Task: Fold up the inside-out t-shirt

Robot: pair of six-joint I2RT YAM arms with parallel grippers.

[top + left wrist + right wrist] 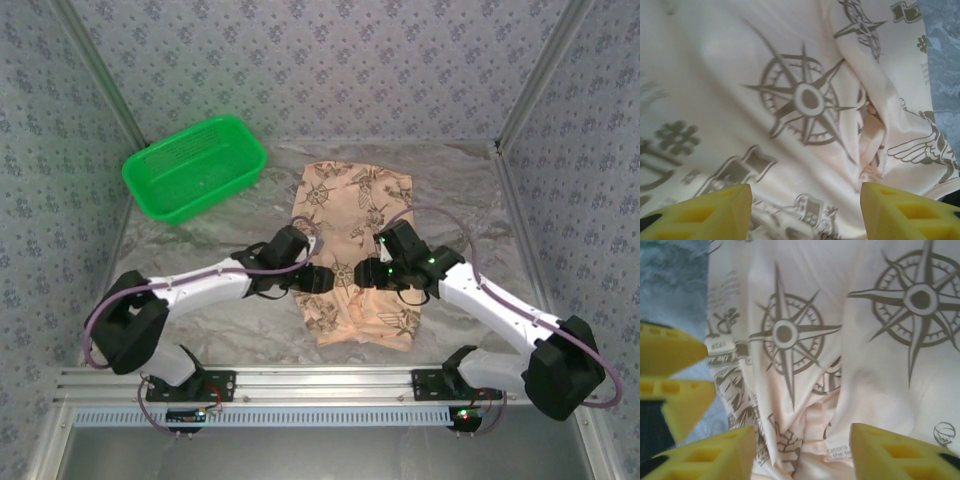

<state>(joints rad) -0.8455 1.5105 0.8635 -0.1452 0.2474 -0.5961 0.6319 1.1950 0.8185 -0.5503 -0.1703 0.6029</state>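
Note:
The t-shirt (355, 215) lies along the middle of the table, tan-peach with dark compass roses and lettering. Both grippers hover low over its middle, facing each other. My left gripper (322, 279) is open, its yellow fingers (715, 210) wide apart above smooth cloth (805, 100) with a raised fold to the right. My right gripper (366, 272) is also open. A bunched ridge of cloth (810, 405) rises between its fingers (900, 450), which do not touch it. The left gripper's yellow fingers (670, 352) show at the left of the right wrist view, over the shirt's edge.
A green plastic basket (195, 165) stands at the back left. The table (470, 200) is covered with a crinkled grey sheet, and patterned walls close it in on three sides. A metal rail (320, 380) runs along the near edge.

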